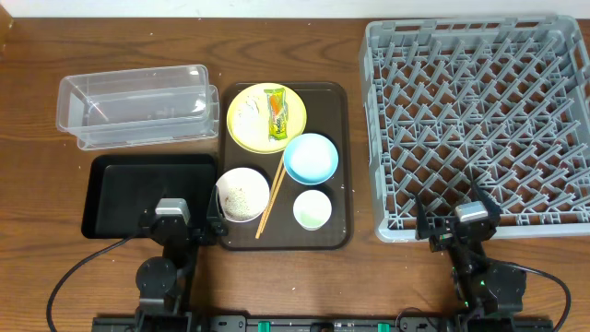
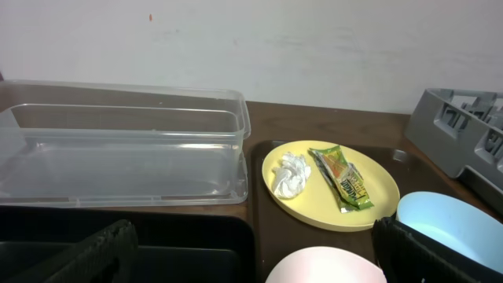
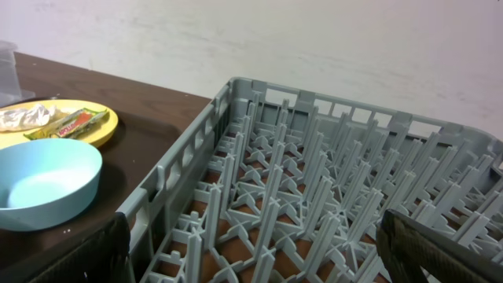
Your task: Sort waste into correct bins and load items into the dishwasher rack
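Showing the glossy snack wrapper [image 2: 340, 178] lying flat on the smooth round yellow plate [image 2: 377, 206], just beside the crumpled white tissue [image 2: 289, 174], long axis running away from the nearer left gripper [image 1: 177, 227], almost straight ahead. Showing that gripper and the right gripper [image 1: 458, 226] with fingers spread wide, empty. Possibly showing rice [image 1: 241, 197] in the white bowl [image 1: 222, 183].

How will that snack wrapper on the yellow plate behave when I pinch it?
The snack wrapper looks flat and thin, so it is probably light and floppy; its glossy film may slip when gripped. It lies flat on the yellow plate, beside the tissue, so a pinch may push it along rather than lift it.
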Motion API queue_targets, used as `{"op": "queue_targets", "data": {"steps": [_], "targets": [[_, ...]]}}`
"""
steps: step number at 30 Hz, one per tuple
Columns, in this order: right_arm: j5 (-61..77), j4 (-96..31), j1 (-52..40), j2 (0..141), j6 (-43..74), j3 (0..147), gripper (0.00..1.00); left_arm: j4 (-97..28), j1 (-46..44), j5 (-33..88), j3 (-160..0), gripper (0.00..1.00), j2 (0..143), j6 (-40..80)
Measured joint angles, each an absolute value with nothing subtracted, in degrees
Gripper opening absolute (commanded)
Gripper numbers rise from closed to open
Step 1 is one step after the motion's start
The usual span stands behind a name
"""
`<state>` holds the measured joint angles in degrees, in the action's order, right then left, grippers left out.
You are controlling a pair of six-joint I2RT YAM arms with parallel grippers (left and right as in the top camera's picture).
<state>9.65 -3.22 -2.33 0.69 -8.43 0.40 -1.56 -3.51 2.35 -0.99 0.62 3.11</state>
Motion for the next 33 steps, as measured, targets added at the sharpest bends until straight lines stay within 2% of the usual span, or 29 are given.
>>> {"op": "queue_targets", "data": {"steps": [33], "targets": [[9.6,-3.2,-2.3,0.7,-8.4,0.4,0.99,-1.6,-3.5,2.3,-1.0,0.98,0.6,3.1]]}}
